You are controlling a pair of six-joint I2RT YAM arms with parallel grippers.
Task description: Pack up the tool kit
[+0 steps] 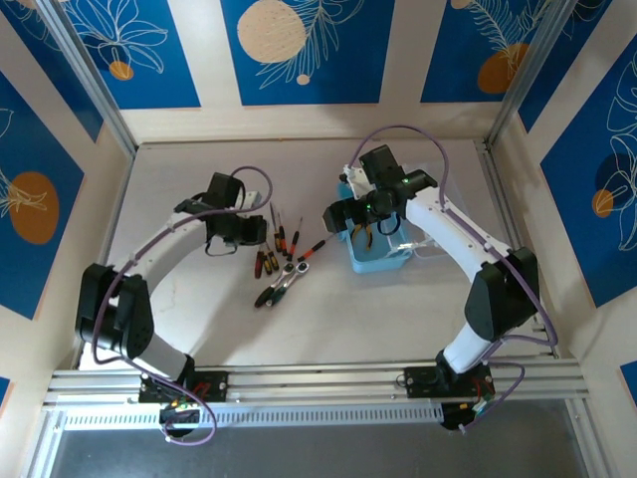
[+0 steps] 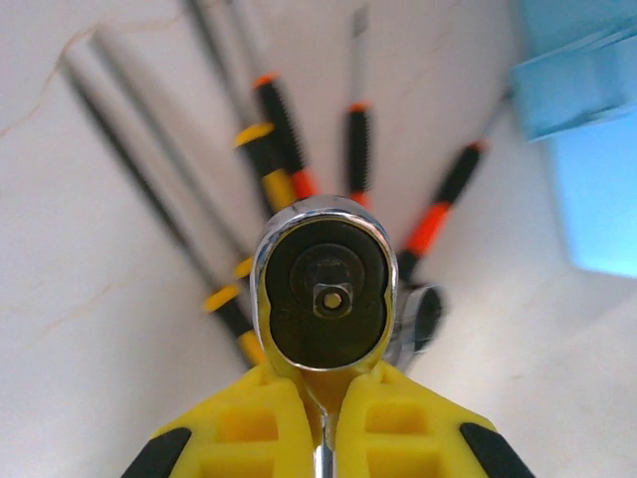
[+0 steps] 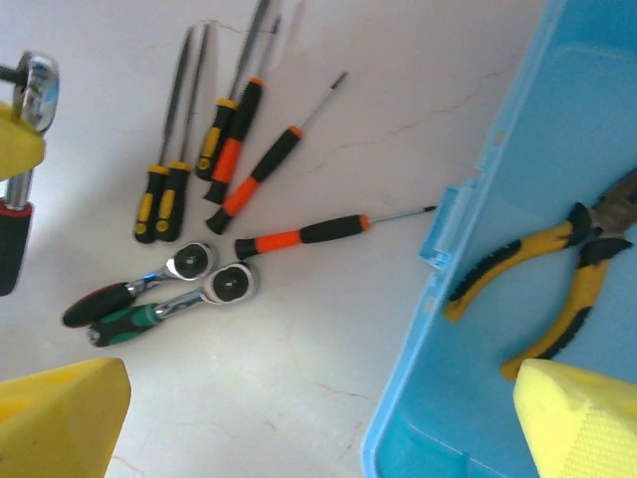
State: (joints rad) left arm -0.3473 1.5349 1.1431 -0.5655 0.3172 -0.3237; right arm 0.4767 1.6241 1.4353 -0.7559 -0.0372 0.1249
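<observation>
One ratchet wrench [image 2: 323, 294] is pinched at its neck in the left tool [image 2: 323, 403] (a thin hold), so it might swivel or drop onto the screwdrivers [image 2: 358, 139] beneath. The right tool [image 3: 318, 423] gapes wide over the edge of the light-blue case [image 3: 428, 329] holding pliers [image 3: 542, 284].

Light-blue case [image 3: 468, 388]; yellow-handled pliers [image 3: 547, 237]
</observation>
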